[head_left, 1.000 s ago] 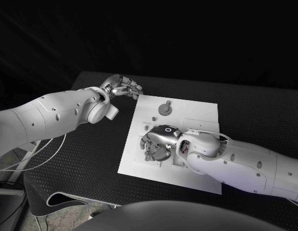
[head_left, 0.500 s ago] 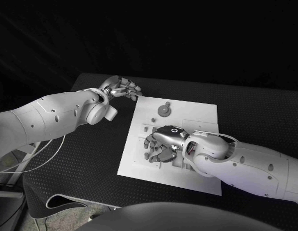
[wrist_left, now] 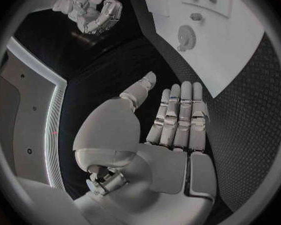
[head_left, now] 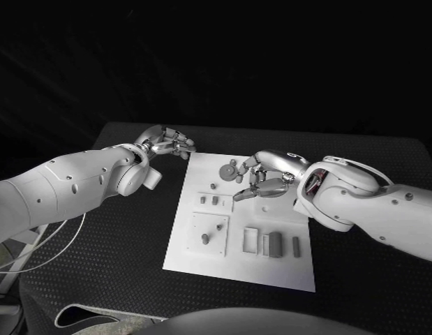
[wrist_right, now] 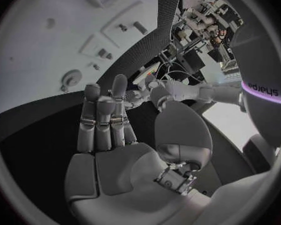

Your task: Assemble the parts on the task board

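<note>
White task board (head_left: 286, 262) lies mid-table w/ small grey parts (head_left: 270, 243) on it, incl. a round gear (head_left: 229, 169) near its far edge. Right hand (head_left: 261, 176) hovers above the board's far end, just beside the gear, fingers loose and apart, holding nothing. Left hand (head_left: 167, 142) sits off the board's far left corner over the black table (head_left: 125, 230), fingers partly curled and part open, nothing in them.

the black table (head_left: 125, 230) has a fine dotted, textured top. behind its far edge everything falls into darkness, no wall to make out. thin pale cables (head_left: 45, 244) hang off its left side. beyond the table stands what may be a cluttered bench of equipment (wrist_right: 206, 20), too warped to tell.
</note>
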Controlling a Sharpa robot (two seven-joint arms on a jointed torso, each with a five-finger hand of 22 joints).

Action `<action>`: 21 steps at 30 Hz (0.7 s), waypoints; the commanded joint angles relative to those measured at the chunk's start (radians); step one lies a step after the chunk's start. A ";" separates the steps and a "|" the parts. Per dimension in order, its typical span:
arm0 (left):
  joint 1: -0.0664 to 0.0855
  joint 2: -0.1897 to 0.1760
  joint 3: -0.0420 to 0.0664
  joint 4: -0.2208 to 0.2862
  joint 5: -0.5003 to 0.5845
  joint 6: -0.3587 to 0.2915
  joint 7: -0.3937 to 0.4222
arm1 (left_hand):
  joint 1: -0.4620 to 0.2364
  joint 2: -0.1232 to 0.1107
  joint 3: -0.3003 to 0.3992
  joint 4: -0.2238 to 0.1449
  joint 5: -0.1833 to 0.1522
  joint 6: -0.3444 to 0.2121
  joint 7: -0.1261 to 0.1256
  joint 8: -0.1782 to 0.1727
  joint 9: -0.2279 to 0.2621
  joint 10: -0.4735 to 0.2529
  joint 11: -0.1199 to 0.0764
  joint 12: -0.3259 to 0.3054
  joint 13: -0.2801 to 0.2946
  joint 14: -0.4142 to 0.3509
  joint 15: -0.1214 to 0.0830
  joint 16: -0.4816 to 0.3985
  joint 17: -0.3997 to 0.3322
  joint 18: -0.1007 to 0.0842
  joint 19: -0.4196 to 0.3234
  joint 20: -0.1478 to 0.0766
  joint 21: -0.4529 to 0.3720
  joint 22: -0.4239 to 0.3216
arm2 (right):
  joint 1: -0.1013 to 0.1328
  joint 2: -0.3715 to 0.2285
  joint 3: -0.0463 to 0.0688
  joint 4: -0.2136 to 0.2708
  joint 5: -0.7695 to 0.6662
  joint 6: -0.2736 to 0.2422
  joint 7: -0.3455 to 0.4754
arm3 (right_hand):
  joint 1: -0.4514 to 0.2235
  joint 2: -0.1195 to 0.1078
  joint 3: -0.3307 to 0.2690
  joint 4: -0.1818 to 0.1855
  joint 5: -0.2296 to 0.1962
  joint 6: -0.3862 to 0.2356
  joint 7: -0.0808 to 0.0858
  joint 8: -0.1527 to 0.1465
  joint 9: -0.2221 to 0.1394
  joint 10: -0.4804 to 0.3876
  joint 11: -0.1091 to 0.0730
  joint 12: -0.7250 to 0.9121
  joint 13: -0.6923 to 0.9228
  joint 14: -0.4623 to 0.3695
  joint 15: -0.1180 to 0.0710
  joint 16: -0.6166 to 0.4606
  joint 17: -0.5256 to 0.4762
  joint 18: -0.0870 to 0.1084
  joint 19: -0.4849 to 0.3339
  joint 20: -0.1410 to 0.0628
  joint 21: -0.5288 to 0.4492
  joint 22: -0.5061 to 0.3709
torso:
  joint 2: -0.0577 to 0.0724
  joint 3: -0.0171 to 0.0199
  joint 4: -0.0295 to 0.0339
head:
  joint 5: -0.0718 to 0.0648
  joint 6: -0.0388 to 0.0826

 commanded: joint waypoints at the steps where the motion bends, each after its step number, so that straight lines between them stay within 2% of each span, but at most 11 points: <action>1: -0.004 0.000 0.000 -0.001 0.014 0.016 0.005 | -0.008 0.001 0.000 0.002 0.004 -0.007 0.003 0.003 -0.002 -0.007 0.003 0.000 -0.001 0.005 0.005 -0.005 0.002 0.013 -0.003 0.004 0.001 -0.001 | 0.011 -0.032 -0.002 0.022 0.118 0.144 -0.157 | -0.014 0.010 -0.008 0.004 0.007 0.047 -0.032 0.035 0.041 -0.102 -0.017 0.245 0.253 0.006 -0.003 0.091 0.056 -0.012 0.015 -0.007 0.004 0.018 | -0.004 0.0035 -0.0124 | -0.005 0.010; 2: -0.004 0.000 0.000 -0.001 0.014 0.016 0.005 | -0.008 0.001 0.000 0.002 0.004 -0.007 0.003 0.003 -0.002 -0.007 0.003 0.000 -0.001 0.005 0.005 -0.005 0.002 0.013 -0.003 0.004 0.001 -0.001 | 0.013 -0.044 -0.002 0.027 0.136 0.180 -0.175 | -0.017 0.022 -0.001 0.009 0.002 0.042 -0.015 0.035 0.049 -0.141 -0.018 0.291 0.305 -0.003 -0.014 0.105 0.066 -0.012 0.017 -0.010 0.004 0.018 | -0.004 0.0040 -0.0147 | -0.006 0.012; 4: -0.006 0.000 -0.001 -0.002 0.014 0.017 0.005 | -0.008 0.001 0.000 0.002 0.004 -0.007 0.003 0.003 -0.002 -0.007 0.003 0.000 -0.001 0.005 0.005 -0.005 0.002 0.013 -0.003 0.004 0.001 -0.001 | 0.014 -0.063 -0.004 0.033 0.183 0.218 -0.215 | -0.033 0.031 0.003 0.022 0.000 0.051 -0.020 0.043 0.065 -0.161 -0.021 0.345 0.358 -0.004 -0.022 0.131 0.081 -0.012 0.024 -0.013 0.010 0.021 | -0.005 0.0040 -0.0170 | -0.007 0.015; 6: -0.009 0.000 -0.001 -0.003 0.014 0.017 0.006 | -0.008 0.001 0.000 0.002 0.004 -0.007 0.003 0.003 -0.002 -0.007 0.003 0.000 -0.001 0.005 0.005 -0.005 0.002 0.014 -0.003 0.004 0.001 -0.001 | 0.014 -0.076 -0.010 0.037 0.211 0.242 -0.248 | -0.048 0.039 0.006 0.036 -0.001 0.052 -0.026 0.046 0.075 -0.160 -0.022 0.387 0.392 -0.004 -0.024 0.149 0.092 -0.012 0.027 -0.016 0.012 0.021 | -0.005 0.0041 -0.0189 | -0.008 0.015; 9: -0.011 -0.001 -0.001 -0.003 0.014 0.019 0.006 | -0.008 0.001 -0.001 0.002 0.004 -0.006 0.003 0.003 -0.002 -0.007 0.003 0.000 -0.001 0.005 0.005 -0.006 0.002 0.014 -0.003 0.004 0.001 -0.001 | 0.014 -0.097 -0.028 0.044 0.253 0.295 -0.305 | -0.094 0.059 0.003 0.072 -0.001 0.063 -0.031 0.052 0.089 -0.162 -0.027 0.432 0.429 0.001 -0.030 0.168 0.102 -0.012 0.039 -0.023 0.021 0.022 | -0.007 0.0047 -0.0214 | -0.009 0.016; 14: -0.017 -0.003 -0.001 -0.002 0.014 0.023 0.006 | -0.009 0.002 -0.001 0.002 0.004 -0.006 0.003 0.003 -0.002 -0.007 0.003 0.000 -0.002 0.005 0.005 -0.006 0.002 0.014 -0.003 0.004 0.001 -0.002 | 0.014 -0.116 -0.061 0.063 0.273 0.339 -0.373 | -0.148 0.071 0.001 0.111 -0.001 0.068 -0.035 0.050 0.103 -0.165 -0.033 0.473 0.463 0.016 -0.034 0.190 0.130 -0.012 0.046 -0.036 0.032 0.023 | -0.006 0.0054 -0.0213 | -0.021 0.018; 17: -0.020 -0.005 -0.001 -0.002 0.014 0.023 0.007 | -0.009 0.003 -0.001 0.002 0.004 -0.006 0.003 0.003 -0.002 -0.007 0.003 0.000 -0.002 0.004 0.006 -0.006 0.003 0.014 -0.003 0.004 0.001 -0.002 | 0.014 -0.125 -0.087 0.077 0.290 0.354 -0.422 | -0.173 0.073 -0.002 0.128 -0.001 0.081 -0.041 0.053 0.113 -0.161 -0.038 0.491 0.477 0.036 -0.040 0.205 0.162 -0.012 0.051 -0.044 0.040 0.023 | -0.007 0.0037 -0.0220 | -0.027 0.022; 19: -0.021 -0.009 -0.001 0.003 0.014 0.024 0.007 | -0.010 0.003 -0.001 0.002 0.004 -0.006 0.003 0.003 -0.002 -0.008 0.003 0.000 -0.002 0.004 0.006 -0.007 0.003 0.014 -0.003 0.004 0.001 -0.002 | 0.014 -0.129 -0.095 0.078 0.293 0.364 -0.443 | -0.182 0.071 -0.001 0.134 -0.001 0.087 -0.044 0.054 0.118 -0.158 -0.041 0.498 0.482 0.047 -0.042 0.212 0.179 -0.012 0.053 -0.048 0.045 0.024 | -0.006 0.0018 -0.0211 | -0.029 0.023; 21: -0.024 -0.018 -0.001 0.006 0.014 0.029 0.004 | -0.010 0.003 -0.001 0.002 0.004 -0.006 0.003 0.003 -0.002 -0.008 0.003 0.000 -0.002 0.004 0.006 -0.007 0.003 0.014 -0.003 0.004 0.001 -0.002 | 0.014 -0.130 -0.103 0.073 0.299 0.369 -0.456 | -0.186 0.064 0.000 0.133 -0.001 0.103 -0.050 0.060 0.126 -0.148 -0.046 0.514 0.491 0.060 -0.047 0.220 0.198 -0.012 0.058 -0.054 0.053 0.024 | -0.005 0.0017 -0.0215 | -0.034 0.024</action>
